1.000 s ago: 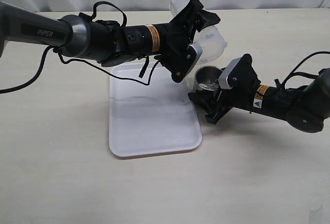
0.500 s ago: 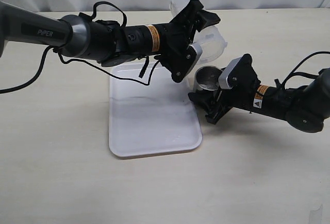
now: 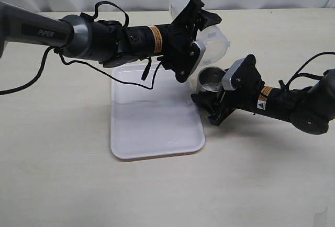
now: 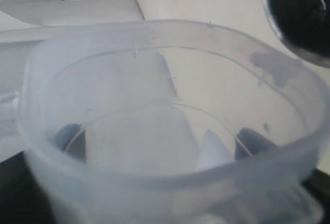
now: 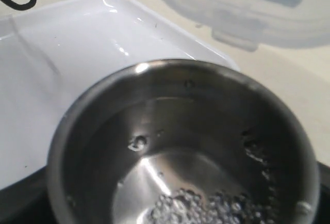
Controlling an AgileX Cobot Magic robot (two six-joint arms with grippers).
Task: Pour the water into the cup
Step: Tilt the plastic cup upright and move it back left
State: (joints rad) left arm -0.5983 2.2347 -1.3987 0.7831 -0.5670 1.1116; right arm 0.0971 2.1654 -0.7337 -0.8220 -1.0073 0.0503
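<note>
Where the tray [image 3: 152,125] lies, beige tabletop [image 3: 63,180].

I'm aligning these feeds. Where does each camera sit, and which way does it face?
Exterior: off the arms, raised, looking down at the tray, left gripper holding the container, right gripper holding the cup.
Left wrist: on the left arm, facing into the container's mouth; its gripper mostly hidden.
Right wrist: on the right arm, facing down into the cup; gripper barely shows.
Shared: the container shows in all three.
</note>
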